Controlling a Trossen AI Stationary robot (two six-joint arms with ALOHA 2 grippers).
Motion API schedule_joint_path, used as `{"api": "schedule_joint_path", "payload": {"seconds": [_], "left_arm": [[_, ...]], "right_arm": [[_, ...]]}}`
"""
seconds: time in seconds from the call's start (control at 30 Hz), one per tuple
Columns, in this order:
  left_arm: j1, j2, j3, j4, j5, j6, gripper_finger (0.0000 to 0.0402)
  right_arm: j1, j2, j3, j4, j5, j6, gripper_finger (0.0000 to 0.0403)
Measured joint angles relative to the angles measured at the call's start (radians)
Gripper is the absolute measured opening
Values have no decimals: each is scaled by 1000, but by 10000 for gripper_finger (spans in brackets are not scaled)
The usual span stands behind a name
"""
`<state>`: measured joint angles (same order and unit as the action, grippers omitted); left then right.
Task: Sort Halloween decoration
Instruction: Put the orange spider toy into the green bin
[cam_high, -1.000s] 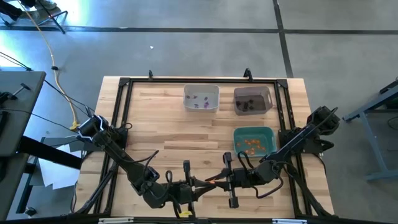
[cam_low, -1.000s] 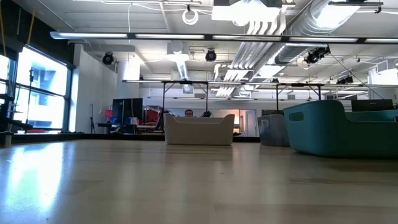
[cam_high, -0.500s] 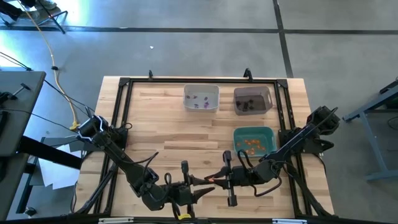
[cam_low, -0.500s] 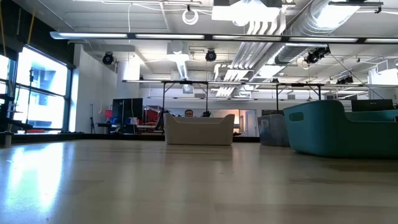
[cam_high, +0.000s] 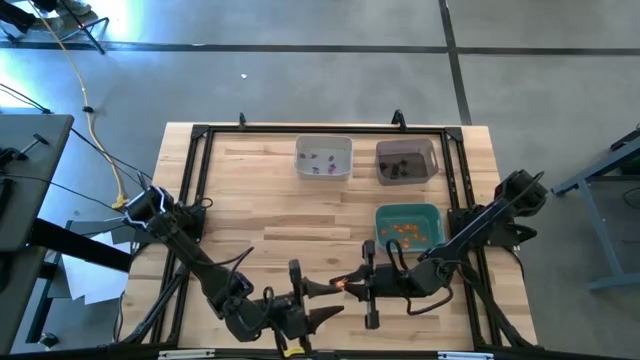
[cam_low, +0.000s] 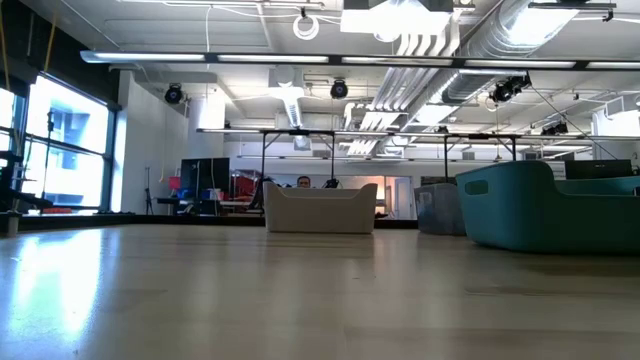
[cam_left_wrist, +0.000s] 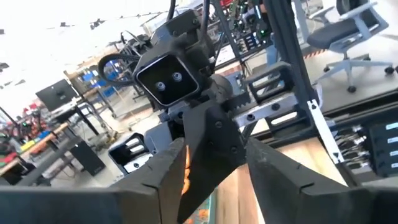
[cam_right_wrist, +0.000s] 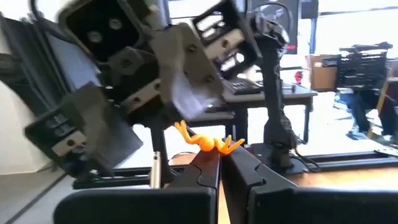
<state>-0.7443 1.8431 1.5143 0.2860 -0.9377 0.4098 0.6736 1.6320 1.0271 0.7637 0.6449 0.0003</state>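
Trinket (cam_right_wrist: 204, 142), orange, pinched in the shut right gripper (cam_high: 345, 286) at the table's (cam_high: 260, 200) near edge; left gripper (cam_high: 322, 303) gapes empty beside it (handover done). Next, by judgement: carry it to the teal bin (cam_high: 407, 227), holding orange pieces.

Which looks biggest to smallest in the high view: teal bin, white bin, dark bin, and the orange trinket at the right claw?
1. teal bin
2. white bin and dark bin: too alike to rank
3. orange trinket, pinched in the right claw, by far the smallest
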Motion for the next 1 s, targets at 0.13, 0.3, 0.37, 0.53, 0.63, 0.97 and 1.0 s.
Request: {"api": "schedule_joint_path", "payload": {"seconds": [0.13, 0.3, 0.37, 0.53, 0.63, 0.97, 1.0], "left_arm": [[-18, 0, 0, 4, -43, 40, 165], [-50, 0, 0, 6, -124, 84, 166], [-65, 0, 0, 5, -155, 94, 166], [-104, 0, 0, 6, -253, 100, 166], [-131, 0, 0, 4, -324, 100, 166], [-211, 0, 0, 3, -497, 110, 166], [-217, 0, 0, 3, -509, 109, 166]], "right_arm": [[0, -29, 0, -78, 81, 23, 0], [1, -113, 0, -256, 196, 92, 0], [1, -149, 0, -335, 238, 117, 0], [1, -258, 0, -656, 326, 303, 0], [1, -320, 0, -911, 368, 486, 0], [1, -409, -9, -1904, 278, 1411, 0], [1, -409, -23, -1956, 242, 1472, 0]]}}
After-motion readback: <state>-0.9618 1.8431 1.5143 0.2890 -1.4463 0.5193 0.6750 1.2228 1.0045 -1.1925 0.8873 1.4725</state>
